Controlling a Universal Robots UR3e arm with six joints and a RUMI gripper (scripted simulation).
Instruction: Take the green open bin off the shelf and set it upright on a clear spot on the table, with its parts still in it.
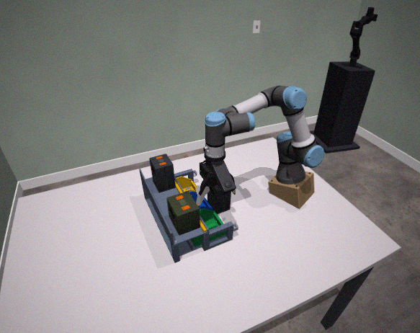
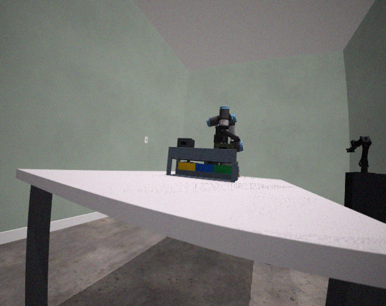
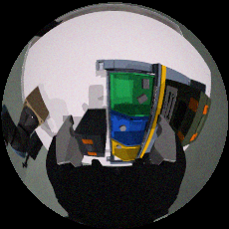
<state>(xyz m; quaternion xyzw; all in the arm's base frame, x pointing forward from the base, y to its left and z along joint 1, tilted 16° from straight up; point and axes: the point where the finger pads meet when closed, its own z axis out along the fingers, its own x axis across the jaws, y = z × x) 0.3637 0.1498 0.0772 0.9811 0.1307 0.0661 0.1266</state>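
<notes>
The green open bin (image 1: 212, 220) (image 2: 222, 169) (image 3: 130, 92) sits upright in the end bay of the low grey-blue shelf (image 1: 175, 253) (image 2: 200, 154) (image 3: 129, 65). Small grey parts (image 3: 145, 83) lie in it in the wrist view. My gripper (image 1: 217, 197) (image 3: 114, 114) is open, its jaws wide apart and empty. It points down above the shelf's front edge, over the blue bin side and the black box, a little to the side of the green bin. In the exterior view the jaws are partly hidden behind the shelf.
A blue bin (image 1: 204, 205) (image 2: 204, 167) (image 3: 130, 134) and a yellow bin (image 1: 186, 184) (image 2: 186, 166) (image 3: 126, 150) sit beside the green one. A black box (image 1: 220, 202) (image 3: 92, 130) stands before the shelf. An olive box (image 1: 184, 216) and a dark box (image 1: 163, 175) (image 2: 185, 142) stand on top.
</notes>
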